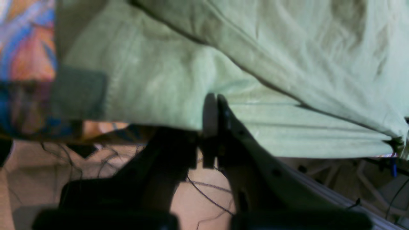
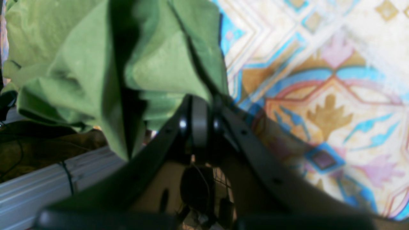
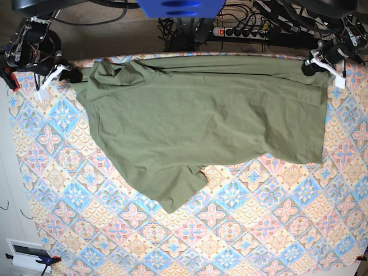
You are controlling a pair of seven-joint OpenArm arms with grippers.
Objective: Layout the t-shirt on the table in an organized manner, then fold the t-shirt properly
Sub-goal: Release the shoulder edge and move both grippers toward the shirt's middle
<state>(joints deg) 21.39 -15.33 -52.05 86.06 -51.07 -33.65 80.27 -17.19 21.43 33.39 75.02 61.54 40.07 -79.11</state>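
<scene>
The olive-green t-shirt point(image 3: 201, 121) lies spread across the far half of the table point(image 3: 230, 230), its far edge pulled taut between both grippers, with one sleeve reaching toward the table's middle. At the far right corner, my left gripper point(image 3: 310, 64) is shut on the shirt's edge. In the left wrist view the gripper point(image 1: 213, 102) pinches the t-shirt point(image 1: 287, 57). At the far left, my right gripper point(image 3: 72, 75) is shut on the other corner. The right wrist view shows this gripper point(image 2: 199, 105) clamping bunched t-shirt point(image 2: 64, 64) cloth beside the table point(image 2: 319, 95).
Both grippers sit at the table's far edge. Beyond it lie a power strip with cables point(image 3: 241, 31) and the blue robot base point(image 3: 181, 7). A white box point(image 3: 26, 253) sits off the table's near left corner. Patterned cloth shows in front of the shirt.
</scene>
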